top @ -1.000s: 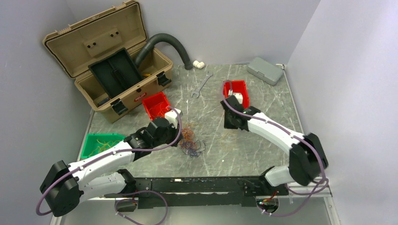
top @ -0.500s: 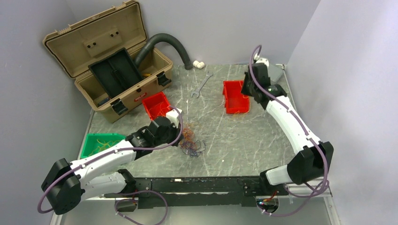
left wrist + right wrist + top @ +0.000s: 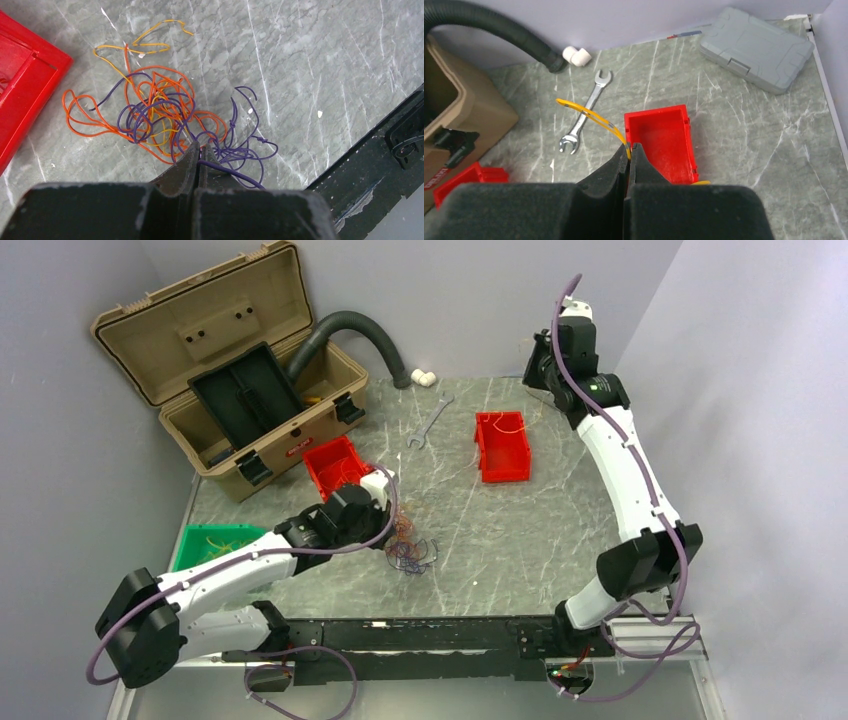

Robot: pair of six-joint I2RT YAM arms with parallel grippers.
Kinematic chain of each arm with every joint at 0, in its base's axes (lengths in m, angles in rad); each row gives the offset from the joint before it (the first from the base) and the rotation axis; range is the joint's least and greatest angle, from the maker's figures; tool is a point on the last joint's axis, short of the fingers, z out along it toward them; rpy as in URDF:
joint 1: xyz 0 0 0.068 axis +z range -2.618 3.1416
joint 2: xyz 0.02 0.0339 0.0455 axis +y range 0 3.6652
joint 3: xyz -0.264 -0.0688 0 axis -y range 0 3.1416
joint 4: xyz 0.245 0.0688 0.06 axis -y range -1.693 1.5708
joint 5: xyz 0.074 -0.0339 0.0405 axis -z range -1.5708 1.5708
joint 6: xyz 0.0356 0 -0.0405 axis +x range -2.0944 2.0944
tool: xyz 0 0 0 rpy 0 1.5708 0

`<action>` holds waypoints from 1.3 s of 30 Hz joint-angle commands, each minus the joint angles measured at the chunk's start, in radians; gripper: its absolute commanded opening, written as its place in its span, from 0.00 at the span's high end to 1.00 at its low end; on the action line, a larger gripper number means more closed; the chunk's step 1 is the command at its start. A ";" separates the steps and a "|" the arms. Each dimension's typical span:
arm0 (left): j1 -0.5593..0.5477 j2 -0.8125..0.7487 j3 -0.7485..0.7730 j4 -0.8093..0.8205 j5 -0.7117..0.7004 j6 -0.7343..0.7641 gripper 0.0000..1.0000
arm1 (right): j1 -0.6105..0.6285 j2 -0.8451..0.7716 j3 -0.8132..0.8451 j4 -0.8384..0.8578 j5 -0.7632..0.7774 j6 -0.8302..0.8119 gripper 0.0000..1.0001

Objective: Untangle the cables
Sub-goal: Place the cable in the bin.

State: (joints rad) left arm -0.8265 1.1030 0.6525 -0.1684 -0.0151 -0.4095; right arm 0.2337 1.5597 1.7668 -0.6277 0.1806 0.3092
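The cables (image 3: 408,543) lie as a small tangle of thin orange, yellow and purple strands (image 3: 162,115) on the marble table, in front of the left arm. My left gripper (image 3: 200,148) sits at the tangle's near edge, shut on a purple strand that runs out to its right. The same gripper (image 3: 392,525) shows low over the tangle in the top view. My right gripper (image 3: 629,147) is raised at the back right, shut on a thin yellow cable (image 3: 589,114) that arcs off to the left. Below it stands a red bin (image 3: 664,150).
An open tan toolbox (image 3: 230,380) and a grey hose (image 3: 350,330) stand at the back left. A wrench (image 3: 430,420), a second red bin (image 3: 335,465), a green bin (image 3: 215,545) and a grey case (image 3: 754,47) are on the table. A black rail (image 3: 420,635) runs along the near edge.
My right arm has swung from over the red bin up and back to the far right corner. The left arm has hardly moved.
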 commanded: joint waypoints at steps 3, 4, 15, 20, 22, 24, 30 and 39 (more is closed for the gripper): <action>-0.005 0.026 0.065 -0.003 0.006 -0.008 1.00 | -0.011 0.087 -0.022 0.052 0.004 -0.050 1.00; -0.006 0.030 0.070 -0.005 0.006 -0.008 1.00 | -0.011 0.096 -0.043 0.071 0.012 -0.059 1.00; -0.006 0.048 0.082 -0.015 -0.009 -0.009 1.00 | -0.010 0.175 -0.330 0.362 0.058 -0.078 1.00; -0.005 0.041 0.078 -0.023 -0.018 -0.009 1.00 | 0.000 0.228 -0.401 0.461 0.021 -0.068 1.00; -0.005 0.035 0.072 -0.021 -0.022 -0.010 1.00 | 0.007 0.258 -0.408 0.481 0.023 -0.071 1.00; -0.006 0.036 0.067 -0.022 -0.024 -0.011 1.00 | 0.007 0.293 -0.414 0.502 0.019 -0.068 1.00; -0.005 0.033 0.054 -0.016 -0.025 -0.018 1.00 | 0.007 0.361 -0.425 0.525 -0.023 -0.044 1.00; -0.005 0.039 0.056 -0.011 -0.026 -0.013 1.00 | 0.014 0.441 -0.462 0.468 -0.034 0.043 1.00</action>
State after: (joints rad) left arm -0.8265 1.1439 0.6922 -0.2070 -0.0277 -0.4129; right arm 0.2394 1.9682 1.3144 -0.1646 0.1516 0.3004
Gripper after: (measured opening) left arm 0.014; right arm 0.010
